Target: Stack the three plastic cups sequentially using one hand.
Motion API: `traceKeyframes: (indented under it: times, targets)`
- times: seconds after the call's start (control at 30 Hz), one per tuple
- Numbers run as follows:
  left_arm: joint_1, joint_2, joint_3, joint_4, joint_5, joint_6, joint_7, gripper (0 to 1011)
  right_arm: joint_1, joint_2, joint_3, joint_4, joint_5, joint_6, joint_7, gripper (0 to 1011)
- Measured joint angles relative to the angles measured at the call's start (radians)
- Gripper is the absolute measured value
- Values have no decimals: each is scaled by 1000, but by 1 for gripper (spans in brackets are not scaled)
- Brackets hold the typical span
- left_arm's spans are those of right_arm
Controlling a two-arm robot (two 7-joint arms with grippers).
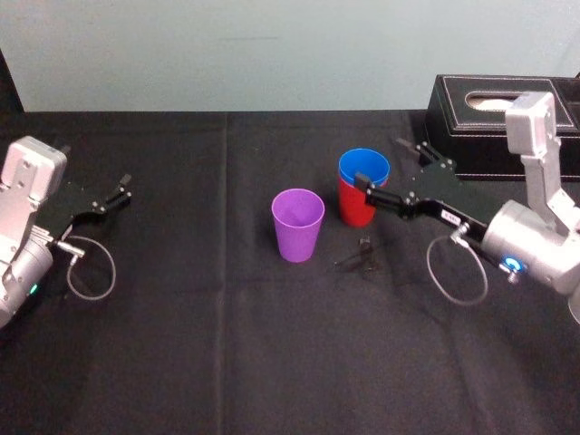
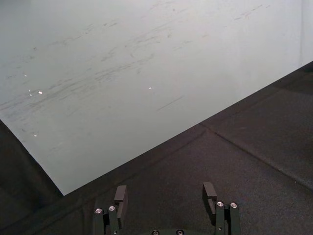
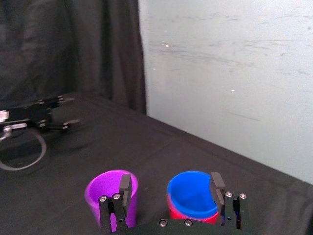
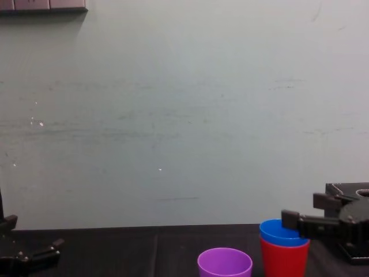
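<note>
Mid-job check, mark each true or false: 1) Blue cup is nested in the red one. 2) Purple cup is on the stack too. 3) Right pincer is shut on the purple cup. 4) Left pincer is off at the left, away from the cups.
1) True. The blue cup sits inside the red cup.
2) False. The purple cup stands alone on the black cloth, to the left of the stack.
3) False. The right pincer is open, at the blue cup's rim, not at the purple cup.
4) True. The left pincer rests open at the table's left, away from the cups.
</note>
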Motion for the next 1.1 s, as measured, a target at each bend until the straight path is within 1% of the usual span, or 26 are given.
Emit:
traceKeyframes:
  times: [0.03,0.23,0.33,0.47,0.67,0.73,0.97,1.03,1.1]
  targets:
    - [0,0,0,0,0,0,0,1005,-22,12,3,-25,5,2,1,1000]
    - [0,0,0,0,0,0,0,1005,-101,48,1,-103,23,4,13,1000]
    - [0,0,0,0,0,0,0,1005,-124,53,-10,-117,24,1,15,1002]
    - [0,0,0,0,0,0,0,1005,-140,51,-28,-119,15,-5,15,1000]
    - [0,0,0,0,0,0,0,1005,-151,40,-47,-115,-8,-16,1,1000]
    - [0,0,0,0,0,0,0,1005,-153,34,-54,-113,-24,-17,-12,1000]
    - [0,0,0,0,0,0,0,1005,-149,-5,-68,-112,-70,21,-77,1000]
    - [0,0,0,0,0,0,0,1005,-144,-29,-76,-108,-97,31,-108,1000]
    - [0,0,0,0,0,0,0,1005,-142,-36,-78,-108,-104,33,-114,1000]
